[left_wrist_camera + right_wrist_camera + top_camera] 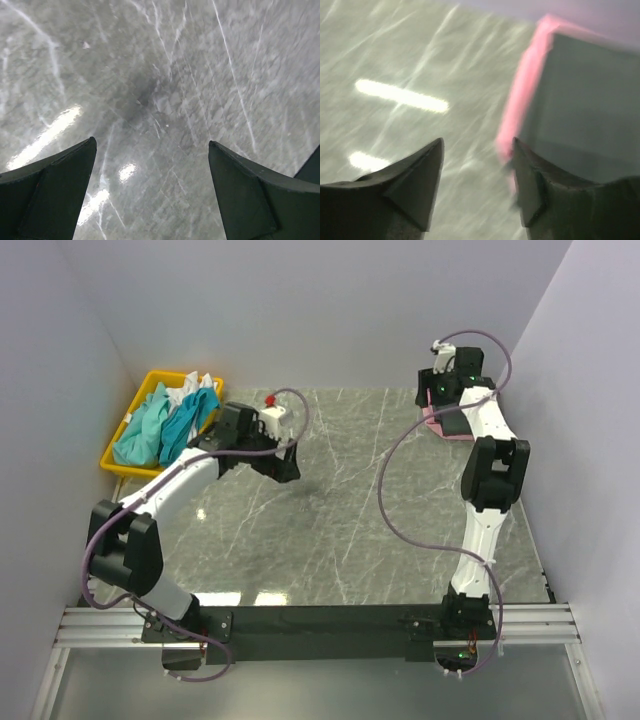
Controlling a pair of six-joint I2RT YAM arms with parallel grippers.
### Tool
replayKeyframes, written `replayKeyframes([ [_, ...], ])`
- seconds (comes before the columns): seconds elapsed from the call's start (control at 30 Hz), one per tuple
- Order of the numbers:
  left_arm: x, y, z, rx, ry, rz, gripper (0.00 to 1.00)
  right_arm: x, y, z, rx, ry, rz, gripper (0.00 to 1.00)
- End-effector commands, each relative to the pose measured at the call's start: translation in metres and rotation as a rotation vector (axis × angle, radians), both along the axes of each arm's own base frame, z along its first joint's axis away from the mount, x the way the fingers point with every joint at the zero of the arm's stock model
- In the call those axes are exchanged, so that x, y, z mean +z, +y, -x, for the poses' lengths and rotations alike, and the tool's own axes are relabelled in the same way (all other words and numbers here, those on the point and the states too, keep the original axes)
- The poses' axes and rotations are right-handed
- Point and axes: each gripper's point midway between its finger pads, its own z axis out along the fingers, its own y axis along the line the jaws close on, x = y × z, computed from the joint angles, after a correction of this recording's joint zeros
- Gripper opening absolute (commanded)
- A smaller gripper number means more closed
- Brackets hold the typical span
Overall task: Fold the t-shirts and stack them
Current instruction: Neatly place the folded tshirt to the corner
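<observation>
Left fingers (55, 190) are spread wide with nothing between them, hanging above a bare stretch of the grey marbled tabletop (350, 530), left of its middle. Only the stone and its glare spots show in the gap.

Right fingers (415, 185) are out at the far right corner of the tabletop. They stand apart and released, and only tabletop shows between them. Just to their right is a folded dark grey t-shirt (585, 100) lying on a pink t-shirt (525, 100), whose edge shows as a bright strip along the left side of the grey one. The right-hand finger is close beside that pink edge. The wrist view is blurred, so I cannot tell whether it touches the cloth. From above, only a bit of pink peeks out from under the right arm.

At the far left, a yellow tray (118, 458) sits against the wall with two teal t-shirts (165, 425) bunched inside. A white t-shirt (200, 383) is crumpled behind them.
</observation>
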Motion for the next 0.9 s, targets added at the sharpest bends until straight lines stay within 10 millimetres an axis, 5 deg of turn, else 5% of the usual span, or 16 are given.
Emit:
replayKeyframes([
  [0.0,0.035,0.007,-0.011,0.061,0.037,0.117,0.99,0.065,0.051,0.046,0.1,-0.018,-0.062,0.71],
  [0.07,0.039,0.024,-0.02,0.108,0.07,0.149,0.99,0.083,0.071,0.074,0.129,0.0,-0.1,0.74],
  [0.1,0.04,0.028,-0.021,0.123,0.091,0.168,0.99,0.068,0.089,0.091,0.157,0.058,-0.11,0.76],
  [0.13,0.037,0.036,-0.026,0.154,0.102,0.166,0.99,0.08,0.096,0.108,0.159,0.063,-0.123,0.77],
  [0.2,0.033,0.053,-0.035,0.219,0.11,0.144,1.0,0.063,0.108,0.137,0.172,0.133,-0.148,0.78],
  [0.27,0.028,0.067,-0.041,0.271,0.097,0.113,1.0,0.073,0.123,0.161,0.184,0.132,-0.171,0.79],
  [0.37,0.022,0.078,-0.039,0.293,0.069,0.072,1.0,0.062,0.138,0.198,0.188,0.163,-0.198,0.8],
  [0.4,0.019,0.08,-0.037,0.286,0.061,0.058,0.99,0.042,0.139,0.215,0.183,0.212,-0.204,0.81],
  [0.43,0.016,0.083,-0.035,0.286,0.058,0.045,0.99,0.05,0.144,0.223,0.189,0.18,-0.214,0.81],
  [0.47,0.005,0.088,-0.031,0.293,0.065,0.014,1.0,0.03,0.144,0.239,0.189,0.223,-0.216,0.82],
  [0.67,-0.027,0.109,-0.013,0.334,0.059,-0.091,0.99,0.032,0.134,0.273,0.186,0.132,-0.179,0.85],
  [0.87,-0.009,0.113,-0.011,0.311,-0.031,-0.106,0.99,0.045,0.128,0.289,0.189,0.078,-0.171,0.87],
])
